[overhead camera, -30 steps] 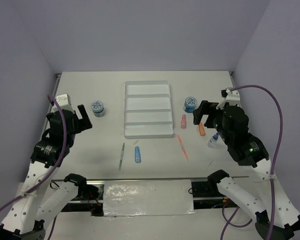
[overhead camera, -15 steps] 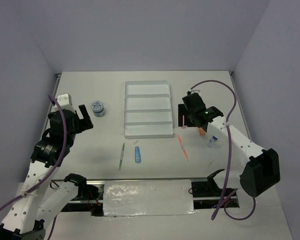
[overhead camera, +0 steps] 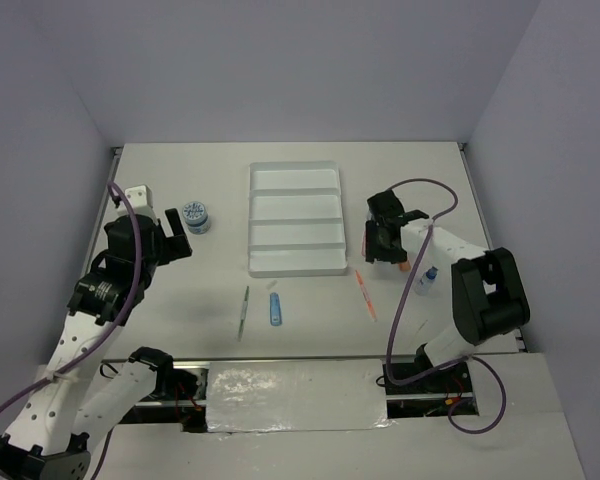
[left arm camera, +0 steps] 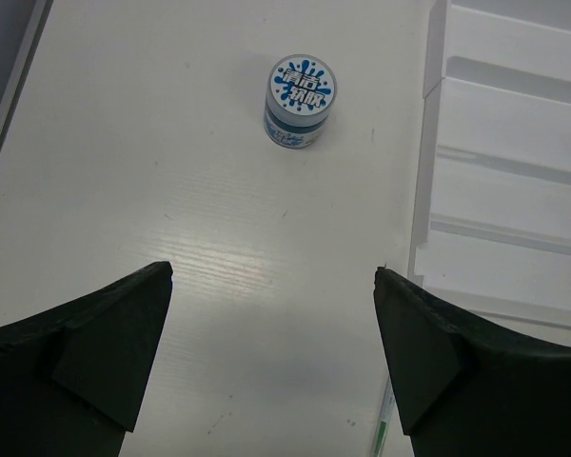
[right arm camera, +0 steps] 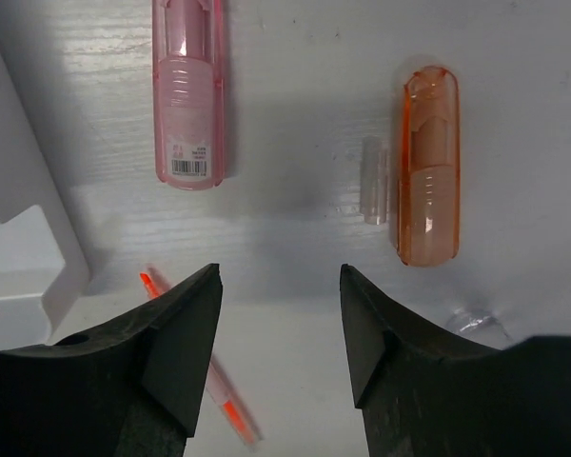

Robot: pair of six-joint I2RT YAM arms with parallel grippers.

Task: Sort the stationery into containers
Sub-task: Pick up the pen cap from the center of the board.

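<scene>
Right hand (right arm camera: 279, 281) has swung in from 3 o'clock and now hovers over the bench (overhead camera: 180, 300), jaws part-spread and grasping nothing, between pink stick (right arm camera: 190, 95) and orange stick (right arm camera: 426, 171). Left hand (left arm camera: 271, 281) hangs wide, released, empty. Tray (overhead camera: 296, 271), mid-bench, holds nothing; tub (overhead camera: 195, 217) at its 9 o'clock, green pen (overhead camera: 244, 312), blue stick (overhead camera: 275, 308) and orange pen (overhead camera: 365, 293) at 5 to 7 o'clock lie unsorted: sorting judged barely begun.

left arm (overhead camera: 105, 285) raised, left jaws wide | right arm (overhead camera: 435, 243) stretched low, right jaws partly apart
</scene>
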